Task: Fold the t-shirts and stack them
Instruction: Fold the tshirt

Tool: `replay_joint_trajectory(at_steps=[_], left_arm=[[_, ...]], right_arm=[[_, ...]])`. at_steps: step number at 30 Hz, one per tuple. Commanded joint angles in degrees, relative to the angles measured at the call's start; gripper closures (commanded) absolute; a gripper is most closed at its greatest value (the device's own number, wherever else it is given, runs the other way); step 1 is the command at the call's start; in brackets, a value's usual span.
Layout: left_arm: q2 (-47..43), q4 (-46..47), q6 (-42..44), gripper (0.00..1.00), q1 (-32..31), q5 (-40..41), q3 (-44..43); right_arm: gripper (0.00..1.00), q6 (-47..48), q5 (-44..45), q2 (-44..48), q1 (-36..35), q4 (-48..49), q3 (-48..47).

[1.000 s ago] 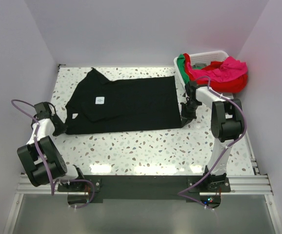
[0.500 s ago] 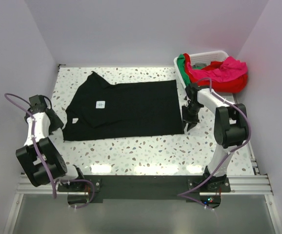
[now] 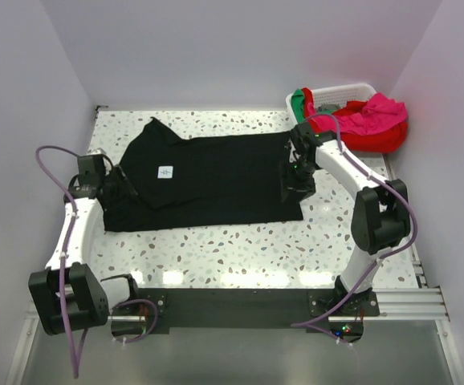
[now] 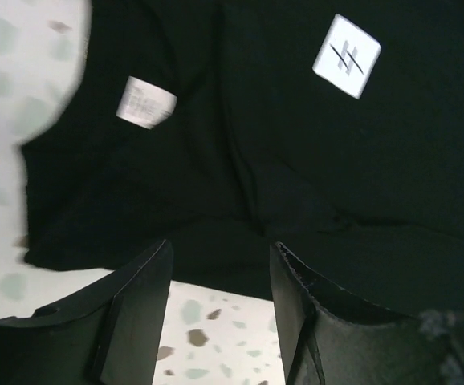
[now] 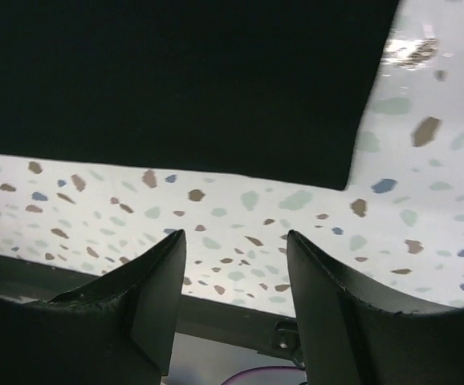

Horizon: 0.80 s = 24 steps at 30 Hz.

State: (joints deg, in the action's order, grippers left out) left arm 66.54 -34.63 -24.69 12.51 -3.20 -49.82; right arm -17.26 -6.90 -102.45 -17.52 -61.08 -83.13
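A black t-shirt [image 3: 216, 180] lies spread flat on the speckled table, its neck to the left and its hem to the right. A square white patch [image 4: 346, 56] and a small white neck label [image 4: 146, 102] show on it. My left gripper [image 3: 126, 186] hovers open over the shirt's neck end, and the left wrist view shows the left gripper [image 4: 220, 265] empty. My right gripper [image 3: 290, 183] is open above the hem end. From the right wrist, the right gripper [image 5: 236, 249] holds nothing, with the hem corner [image 5: 340, 164] beyond it.
A white slatted basket [image 3: 352, 87] stands at the back right corner, holding a magenta shirt [image 3: 370, 112], a red shirt [image 3: 380, 138] and a green one [image 3: 299, 104]. White walls close in the table [image 3: 240, 241] on three sides.
Both grippers have opened and let go of the black shirt. The left arm swung in from the left edge over the neck end; the right moved up and left over the hem.
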Motion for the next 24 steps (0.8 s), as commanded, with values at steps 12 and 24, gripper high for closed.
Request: replay_joint_trajectory(at_steps=[12,24], left_arm=[[16.0,12.2,-7.3,0.43,-8.8,-1.7,-0.4],[20.8,13.2,-7.2,0.42,-10.1,1.7,-1.2]], right_arm=[[0.43,-3.8,-4.8,0.9,-6.7,4.5,-0.2],[0.43,-3.3,-3.4,2.1,-6.6,3.5,0.2]])
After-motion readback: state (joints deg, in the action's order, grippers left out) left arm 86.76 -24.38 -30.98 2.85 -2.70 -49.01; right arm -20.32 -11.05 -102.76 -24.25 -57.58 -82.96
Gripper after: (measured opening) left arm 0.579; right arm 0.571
